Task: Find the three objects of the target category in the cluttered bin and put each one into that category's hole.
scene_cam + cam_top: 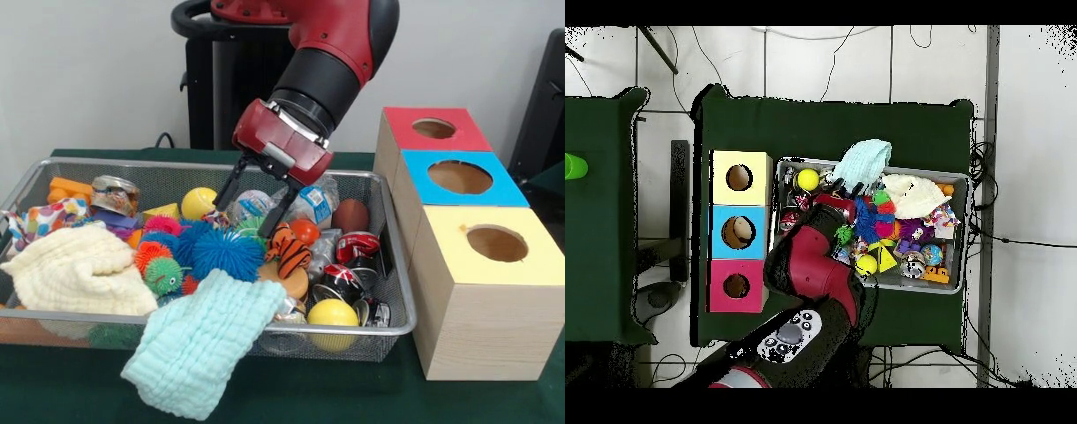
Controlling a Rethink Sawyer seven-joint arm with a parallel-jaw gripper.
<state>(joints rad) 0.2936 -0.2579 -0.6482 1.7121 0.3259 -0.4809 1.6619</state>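
Front view gives us the clutter up close: the gripper [253, 201] hangs over the middle of the wire bin [399, 265], its two black fingers [231, 184] spread apart and angled down toward the toys, nothing between them. Just under the fingertips sits a clear plastic-wrapped item [251, 205], and beside it an orange-and-black striped toy [289, 247]. A blue spiky ball [226, 251] lies left of centre, with an orange spiky ball [151, 253] and a green one [164, 276] next to it. A mint cloth [203, 340] drapes over the near rim, its long axis running from inside the bin down onto the green table [353, 393]. A cream cloth [75, 274] covers the left end. Crushed cans [351, 265] crowd the right side, a yellow ball [333, 314] against the near wall, another yellow ball [199, 202] toward the back.

The three boxes stand in a row beside the bin: yellow box [490, 283] nearest, blue box [455, 181] in the middle, red box [433, 132] farthest, each with one round hole on top.

Overhead view shows what the front cannot: the whole arm [810, 265] reaching in across the bin's box-side end, with the gripper visible at its tip. It also shows the bin's long axis running away from the boxes.
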